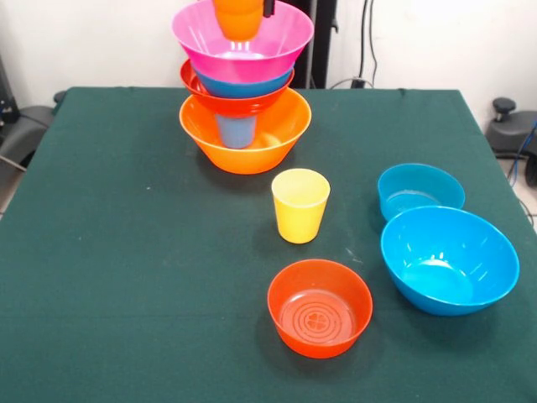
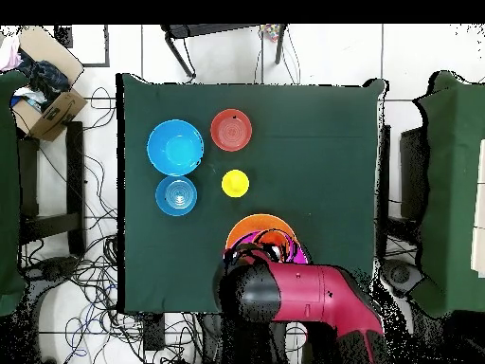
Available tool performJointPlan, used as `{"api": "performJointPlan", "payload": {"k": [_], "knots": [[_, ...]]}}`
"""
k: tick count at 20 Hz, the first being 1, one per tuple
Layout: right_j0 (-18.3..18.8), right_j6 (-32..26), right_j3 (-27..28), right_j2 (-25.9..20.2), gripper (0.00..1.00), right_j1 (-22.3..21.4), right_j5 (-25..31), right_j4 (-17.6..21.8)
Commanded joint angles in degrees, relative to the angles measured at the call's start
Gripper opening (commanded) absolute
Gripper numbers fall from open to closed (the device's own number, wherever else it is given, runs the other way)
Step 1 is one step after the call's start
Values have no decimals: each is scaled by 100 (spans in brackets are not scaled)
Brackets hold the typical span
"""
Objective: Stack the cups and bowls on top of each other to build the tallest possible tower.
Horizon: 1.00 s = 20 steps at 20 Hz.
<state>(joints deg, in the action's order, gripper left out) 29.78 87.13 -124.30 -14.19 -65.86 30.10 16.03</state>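
Fingers [image 1: 267, 7] showed only as a dark tip at the top edge of the front view, just beside the orange cup [image 1: 238, 18]; they were closed on that cup. In the overhead view the red and black arm [image 2: 303, 296] covered most of the tower [image 2: 260, 237], hiding the grasping end.

That tower stood at the far side of the green worktop [image 1: 126, 252] in the front view. Its base was the big orange bowl [image 1: 244, 134], with the blue cup [image 1: 236, 130] standing inside it, seen over its front rim. Above sat a red-orange bowl [image 1: 231, 102], then a blue bowl [image 1: 243, 84], then the big pink bowl [image 1: 243, 42], in which the gripper held the orange cup upright, off the bottom.

Four things lay apart from the tower. The yellow cup [image 1: 300, 205] stood upright near the worktop's middle. Nearer the camera sat a second red-orange bowl [image 1: 320, 308]. To the right, the smaller blue bowl [image 1: 419, 191] and the large blue bowl [image 1: 449, 260] rested just beside each other, both open side up.
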Motion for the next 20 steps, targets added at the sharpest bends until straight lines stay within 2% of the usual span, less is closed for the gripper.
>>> {"api": "performJointPlan", "payload": {"k": [1,8,12,20], "knots": [[-210,931,-439,246,0,684,-650,343],[-307,974,-513,475,0,836,-896,295],[-394,960,-484,568,0,814,-770,180],[-344,703,-499,544,0,681,-411,103]]}}
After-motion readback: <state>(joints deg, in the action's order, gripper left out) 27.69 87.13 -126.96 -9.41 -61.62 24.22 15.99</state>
